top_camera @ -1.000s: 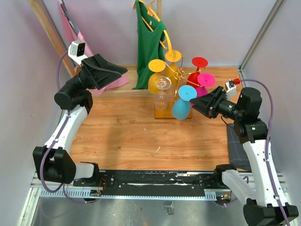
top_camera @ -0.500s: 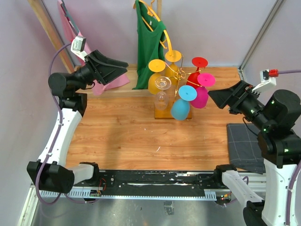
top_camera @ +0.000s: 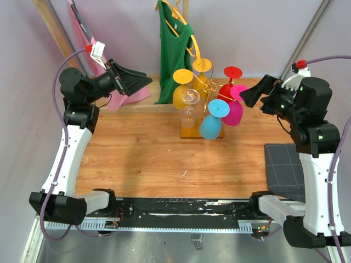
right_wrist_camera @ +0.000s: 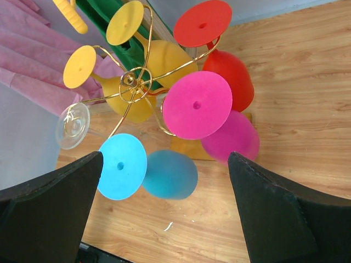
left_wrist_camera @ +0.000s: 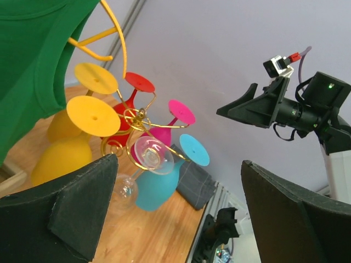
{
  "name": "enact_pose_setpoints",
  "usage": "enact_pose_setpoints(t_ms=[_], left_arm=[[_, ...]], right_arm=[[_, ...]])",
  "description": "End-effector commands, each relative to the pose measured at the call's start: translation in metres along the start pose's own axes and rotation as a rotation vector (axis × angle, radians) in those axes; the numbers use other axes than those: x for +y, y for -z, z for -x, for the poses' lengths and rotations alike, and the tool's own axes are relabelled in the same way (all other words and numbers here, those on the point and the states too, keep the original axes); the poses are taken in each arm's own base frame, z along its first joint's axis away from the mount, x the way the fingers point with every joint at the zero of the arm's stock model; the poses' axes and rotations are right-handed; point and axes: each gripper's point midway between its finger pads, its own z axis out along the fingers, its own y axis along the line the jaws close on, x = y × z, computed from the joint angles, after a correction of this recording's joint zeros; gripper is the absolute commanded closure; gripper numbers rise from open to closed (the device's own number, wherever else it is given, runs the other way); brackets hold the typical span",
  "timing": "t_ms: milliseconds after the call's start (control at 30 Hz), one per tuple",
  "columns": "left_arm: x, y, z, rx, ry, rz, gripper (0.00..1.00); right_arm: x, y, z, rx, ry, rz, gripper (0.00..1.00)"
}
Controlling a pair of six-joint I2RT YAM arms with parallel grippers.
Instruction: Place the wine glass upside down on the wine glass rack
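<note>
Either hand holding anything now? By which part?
Nothing held: left hand and right hand both open, empty, apart from the wine glass rack, where the clear wine glass hangs.

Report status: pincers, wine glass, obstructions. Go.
Left pincer open, empty; right pincer open, empty. Frosted blue wine glass hangs upside down on gold wire rack with five other glasses. Both pincers off the rack, nothing between.

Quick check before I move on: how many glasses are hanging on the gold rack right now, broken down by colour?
Yellow glasses: 2
Red glass: 1
Pink glass: 1
Blue glass: 1
Clear glass: 1
Total on the rack: 6
</note>
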Motion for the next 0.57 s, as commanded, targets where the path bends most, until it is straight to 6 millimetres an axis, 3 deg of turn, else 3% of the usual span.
enact_pose_setpoints(t_ms=[0,233,533], left_arm=[[0.004,0.002,-0.003,0.017,-0.025,0.039,0.01],[0.012,0.003,-0.009,0.033,-0.020,0.057,0.01],[0.009,-0.001,-0.007,0.033,-0.008,0.030,0.01]], right_arm=[[0.001,0.004,0.019,-0.057,0.032,-0.004,0.01],[-0.017,-0.001,0.025,-0.045,0.033,-0.116,0.02],[-0.009,-0.007,0.030,-0.041,0.033,-0.080,0.02]])
